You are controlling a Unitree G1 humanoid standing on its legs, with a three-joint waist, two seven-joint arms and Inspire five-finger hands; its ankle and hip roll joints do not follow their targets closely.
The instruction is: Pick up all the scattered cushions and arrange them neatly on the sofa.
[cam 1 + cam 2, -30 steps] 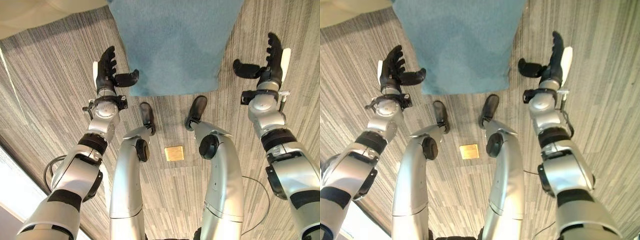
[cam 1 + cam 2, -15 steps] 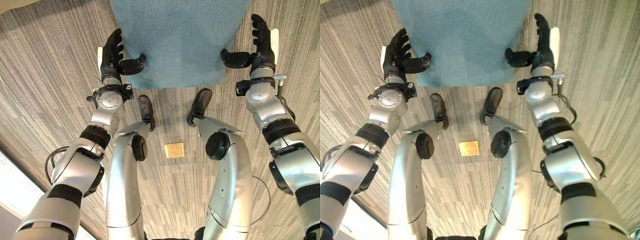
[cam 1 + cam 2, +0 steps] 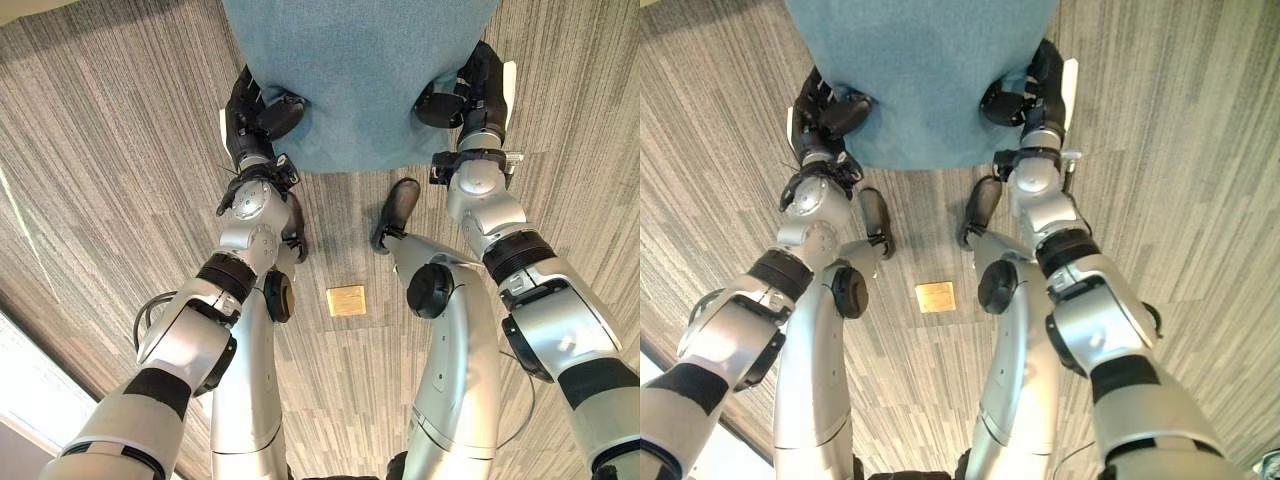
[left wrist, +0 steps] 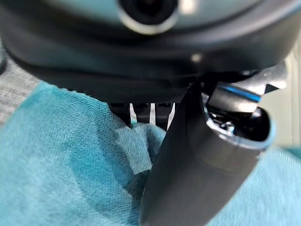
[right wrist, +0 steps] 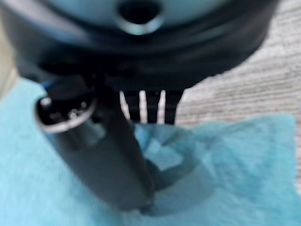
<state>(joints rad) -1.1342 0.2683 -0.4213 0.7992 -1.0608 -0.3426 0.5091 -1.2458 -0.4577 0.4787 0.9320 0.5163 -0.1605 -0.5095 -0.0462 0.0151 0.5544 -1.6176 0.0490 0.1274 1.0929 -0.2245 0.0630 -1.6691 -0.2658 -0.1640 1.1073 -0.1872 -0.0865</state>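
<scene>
Cushion (image 3: 360, 70), a teal fabric slab, lies flat on the striped grey floor (image 3: 110, 150) straight ahead of us, its near edge crossing just beyond our two wrists and its far part running off the top of the head views.

Starting on our left, the left hand (image 3: 252, 115) sits at the cushion's near left corner. Its thumb lies over the top face, and we judge the fingers to be tucked along or under the side edge. In the left wrist view the thumb (image 4: 197, 155) presses down into the cloth (image 4: 70, 155), which bunches into a fold just beyond it, so we read this hand as pinching the corner.

Across the middle, the cushion spans the whole gap between the hands, so neither arm is nearer; it lies squarely between them.

On our right, the right hand (image 3: 478, 90) mirrors the left at the near right corner, thumb (image 5: 99, 155) on top and the cloth puckered under its tip. We read it as pinching too.

The hold is at the two near corners only, so in a lift we expect the far part to hang and swing down. The sofa is not something we can place from here.
</scene>
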